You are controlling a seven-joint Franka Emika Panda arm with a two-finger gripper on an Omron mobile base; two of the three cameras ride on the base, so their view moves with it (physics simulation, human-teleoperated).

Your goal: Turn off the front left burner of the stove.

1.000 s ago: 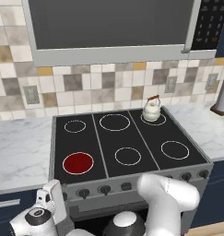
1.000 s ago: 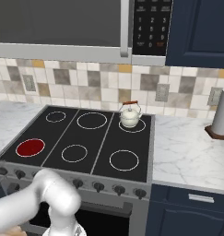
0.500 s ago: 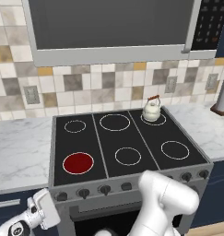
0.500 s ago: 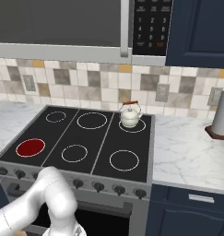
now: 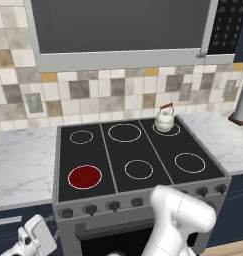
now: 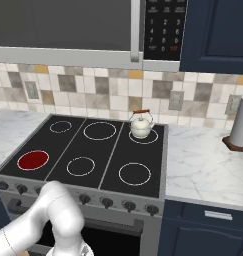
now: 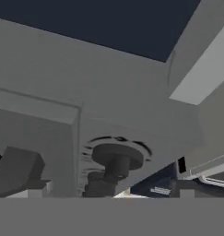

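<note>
While the gripper (image 5: 23,245) sits low at the stove's front left corner, its opening cannot be told. Round dark knobs (image 5: 90,209) line the grey metal panel of the stove (image 5: 143,150). On smooth black glass, the front left burner (image 5: 85,177) glows red. Farther back stands a white kettle (image 5: 164,119). Digits on the microwave's keypad are legible.

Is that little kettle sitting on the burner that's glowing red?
No: the kettle sits on a back right zone of the stove, while the front left burner, the glowing red one, has nothing on it.
</note>
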